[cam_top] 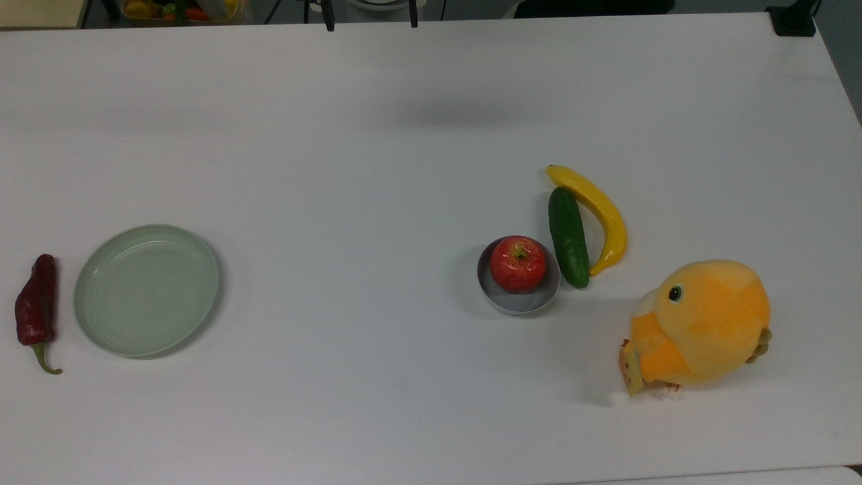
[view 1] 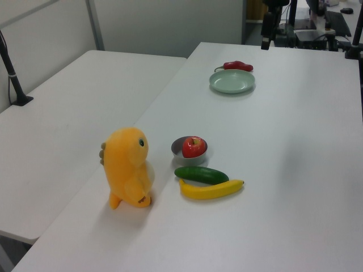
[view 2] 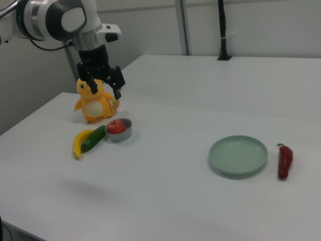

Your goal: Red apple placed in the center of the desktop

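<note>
Red apple (cam_top: 517,263) sat inside a small round grey bowl (cam_top: 518,302), stem upward, filling most of the bowl. The bowl stood on the desktop (cam_top: 377,168), toward the top view's right of the surface's middle. Just beside the bowl, on the top view's right, lay a green cucumber (cam_top: 568,237), its near end close to the bowl rim; whether the two touched could not be told. A yellow banana (cam_top: 596,214) curved along the far side of the cucumber, in contact with it along part of its length. An orange plush toy (cam_top: 704,323) stood near these items, further toward the top view's right and lower edge, apart from the bowl.

At the top view's left, well apart from the apple, a pale green plate (cam_top: 147,289) rested flat on the desktop. A dark red chili pepper (cam_top: 37,308) lay just beside the plate, on the side away from the apple, not touching it.

In the right view, the gripper (view 2: 104,83) hung in the air above the plush toy and the bowl, pointed downward, clear of every object. Its two fingers (view 2: 118,80) were spread apart with nothing between them. In the right view the apple appeared below and slightly to the right view's right of the gripper
</note>
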{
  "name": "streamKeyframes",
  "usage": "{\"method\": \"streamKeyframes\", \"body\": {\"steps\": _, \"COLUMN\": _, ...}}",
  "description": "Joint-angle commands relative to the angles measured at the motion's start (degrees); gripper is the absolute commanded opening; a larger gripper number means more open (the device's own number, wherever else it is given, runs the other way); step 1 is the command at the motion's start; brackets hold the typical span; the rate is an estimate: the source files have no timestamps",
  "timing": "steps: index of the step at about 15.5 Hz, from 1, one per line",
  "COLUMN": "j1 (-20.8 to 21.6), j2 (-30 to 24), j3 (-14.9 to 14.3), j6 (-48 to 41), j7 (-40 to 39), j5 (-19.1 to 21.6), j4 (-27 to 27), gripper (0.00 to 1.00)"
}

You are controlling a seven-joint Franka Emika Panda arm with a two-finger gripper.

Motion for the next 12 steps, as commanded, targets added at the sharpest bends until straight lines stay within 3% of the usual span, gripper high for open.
{"method": "streamKeyframes", "body": {"steps": 1, "j1": 0.2, "j2": -0.3, "j3": -0.5, "j6": 0.8, "j7": -1.5, "j5": 0.9, "j4": -0.4, "gripper": 1.00}}
{"method": "streamKeyframes", "body": {"steps": 8, "j1": 0.2, "j2": -0.2, "j3": -0.5, "j6": 0.7, "j7": -2.9, "j5": 0.8, "j4": -0.4, "gripper": 1.00}}
{"method": "streamKeyframes", "body": {"steps": 12, "j1": 0.2, "j2": 1.0, "j3": -0.4, "j6": 0.9, "j7": -15.0, "j5": 0.8, "j4": -0.3, "gripper": 1.00}}
